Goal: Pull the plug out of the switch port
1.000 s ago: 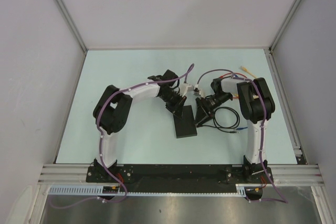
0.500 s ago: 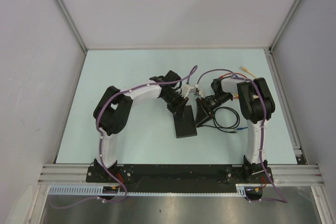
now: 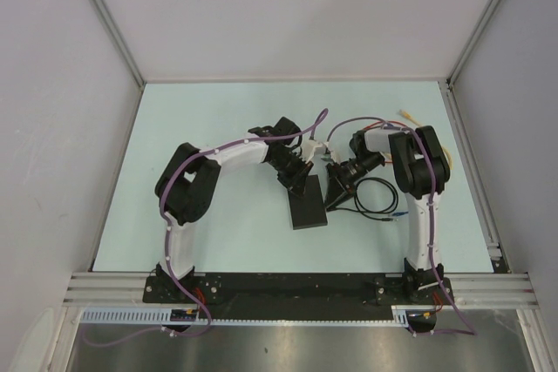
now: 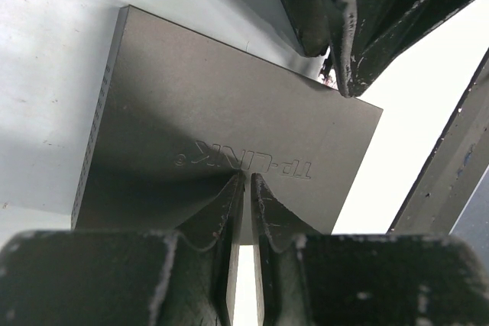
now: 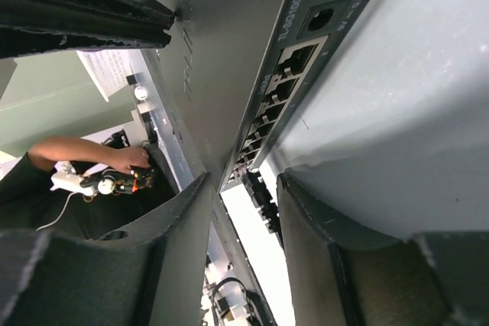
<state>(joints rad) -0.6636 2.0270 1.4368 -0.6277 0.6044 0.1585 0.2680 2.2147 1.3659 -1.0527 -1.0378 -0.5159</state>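
Observation:
The switch (image 3: 307, 205) lies flat mid-table, a matte black box. In the left wrist view its lid (image 4: 229, 112) bears a raised logo. My left gripper (image 3: 297, 175) is shut, and its tips (image 4: 246, 178) rest on that lid. My right gripper (image 3: 335, 189) stands at the switch's right edge, where the row of ports (image 5: 284, 82) faces it. The black plug (image 5: 260, 195) sticks out of the end port between the open fingers of the right gripper (image 5: 244, 181). It is close to the right finger (image 5: 306, 219), with a gap to the left one.
A black cable (image 3: 377, 199) loops on the table right of the switch, by the right arm. A small blue-tipped piece (image 3: 399, 215) lies near it, and a yellowish one (image 3: 409, 115) sits at the back right. Enclosure walls ring the table.
The right gripper's jaws have narrowed around the plug, and the right arm's elbow has shifted slightly left. The left gripper stays pressed on the switch.

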